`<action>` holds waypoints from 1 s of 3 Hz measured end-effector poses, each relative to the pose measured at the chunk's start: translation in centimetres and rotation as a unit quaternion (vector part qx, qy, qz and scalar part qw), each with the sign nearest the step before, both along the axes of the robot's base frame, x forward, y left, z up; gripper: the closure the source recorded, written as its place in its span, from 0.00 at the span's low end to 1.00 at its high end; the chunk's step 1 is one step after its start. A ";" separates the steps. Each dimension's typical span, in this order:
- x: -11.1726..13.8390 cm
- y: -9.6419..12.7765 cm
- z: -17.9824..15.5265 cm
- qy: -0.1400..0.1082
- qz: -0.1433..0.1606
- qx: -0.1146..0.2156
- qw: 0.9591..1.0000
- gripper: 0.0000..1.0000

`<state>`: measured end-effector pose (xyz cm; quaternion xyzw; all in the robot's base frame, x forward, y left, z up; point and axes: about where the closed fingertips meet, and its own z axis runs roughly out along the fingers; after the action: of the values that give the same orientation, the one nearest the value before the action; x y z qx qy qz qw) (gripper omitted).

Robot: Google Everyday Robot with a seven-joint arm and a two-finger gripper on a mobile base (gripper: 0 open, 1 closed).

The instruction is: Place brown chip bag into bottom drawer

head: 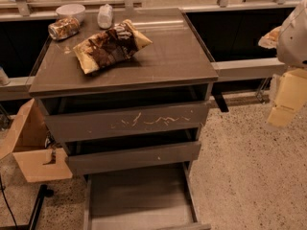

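The brown chip bag (111, 45) lies flat on the cabinet top (168, 61), left of its middle, crinkled, with pale yellow ends. The bottom drawer (139, 198) is pulled out toward me; its flat grey-brown floor shows nothing in it. My gripper (288, 98) hangs at the far right edge of the view, off to the right of the cabinet and above the floor, well away from the bag. It holds nothing that I can see.
A shiny can (64, 28), a white bowl (70, 11) and a small white packet (104, 16) sit at the back left of the cabinet top. The scratched top drawer (129, 121) and the middle drawer (134, 157) stand slightly out. A cardboard box (29, 147) is at the left.
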<state>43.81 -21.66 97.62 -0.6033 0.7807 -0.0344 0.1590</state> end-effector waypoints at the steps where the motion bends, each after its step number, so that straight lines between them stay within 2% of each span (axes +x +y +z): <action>1: 0.0 0.0 0.0 0.000 0.000 0.000 1.000 0.00; 3: 4.0 2.2 0.6 -0.038 0.014 0.014 0.999 0.00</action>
<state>47.84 -19.46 98.23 -0.6104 0.7659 -0.0441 0.1969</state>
